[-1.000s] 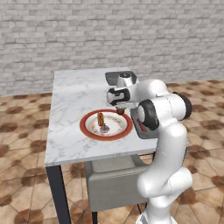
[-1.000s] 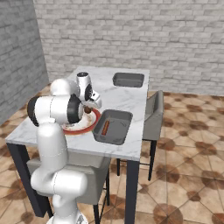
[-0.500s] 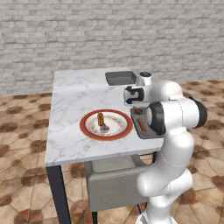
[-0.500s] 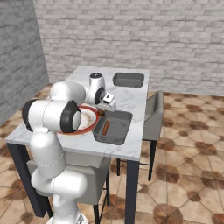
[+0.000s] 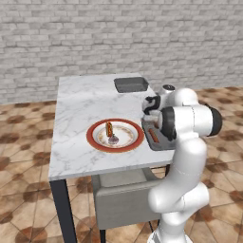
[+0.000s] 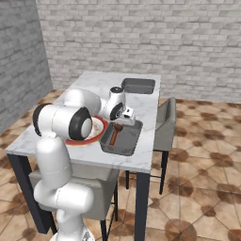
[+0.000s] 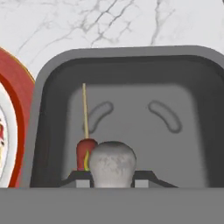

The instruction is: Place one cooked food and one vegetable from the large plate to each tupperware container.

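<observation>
My gripper [image 7: 112, 178] is shut on a pale grey mushroom [image 7: 111, 162] and hangs low over the near tupperware container [image 7: 192, 109]. A skewer with a red piece [image 7: 86, 148] lies in this tray, just left of the mushroom. In the right base view the gripper [image 6: 119, 124] hovers above the same tray [image 6: 127, 143], with the skewer [image 6: 114, 137] below it. The large red-rimmed plate [image 5: 97, 142] sits left of the tray and holds a hot dog in a bun and a small greyish piece [image 5: 113, 139]. The second tupperware container [image 5: 131, 85] stands at the table's far right.
The marble table [image 5: 80, 104] extends well beyond the near tray [image 5: 153, 141]. A grey chair [image 6: 165, 124] stands along the table's right side, and another [image 5: 121, 197] is tucked under the near edge. A brick wall [image 5: 118, 38] runs behind.
The arm has swung right from the plate's far rim to above the near tray, carrying the mushroom with it. The jaws have stayed shut.
</observation>
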Controlling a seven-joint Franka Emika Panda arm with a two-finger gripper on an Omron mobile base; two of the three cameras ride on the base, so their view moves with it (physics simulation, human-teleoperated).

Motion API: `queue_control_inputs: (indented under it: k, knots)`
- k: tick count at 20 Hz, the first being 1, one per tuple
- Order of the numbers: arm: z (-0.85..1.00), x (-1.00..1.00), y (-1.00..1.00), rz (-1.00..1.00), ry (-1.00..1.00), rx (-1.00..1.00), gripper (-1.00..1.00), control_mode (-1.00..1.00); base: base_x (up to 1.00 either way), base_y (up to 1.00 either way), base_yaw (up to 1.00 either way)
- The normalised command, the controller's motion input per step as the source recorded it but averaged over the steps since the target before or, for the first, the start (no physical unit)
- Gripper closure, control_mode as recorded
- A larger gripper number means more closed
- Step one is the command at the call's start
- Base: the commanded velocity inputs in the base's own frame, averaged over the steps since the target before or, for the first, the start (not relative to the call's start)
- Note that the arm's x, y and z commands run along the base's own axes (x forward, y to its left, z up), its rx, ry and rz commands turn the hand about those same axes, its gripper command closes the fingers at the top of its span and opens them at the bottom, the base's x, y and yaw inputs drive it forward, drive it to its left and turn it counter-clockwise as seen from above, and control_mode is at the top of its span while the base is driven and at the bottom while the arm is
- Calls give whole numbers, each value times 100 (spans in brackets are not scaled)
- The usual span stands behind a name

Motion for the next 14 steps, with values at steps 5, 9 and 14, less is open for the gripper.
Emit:
queue_control_inputs:
  k: [5, 9, 14]
  knots:
    - [-37, -3, -26, 9, 0, 0, 100, -100, 0, 0, 0]
    - [-37, -1, -2, 5, 0, -4, 100, -100, 0, 0, 0]
    - [-36, 0, -1, 2, 0, -8, -100, -100, 0, 0, 0]
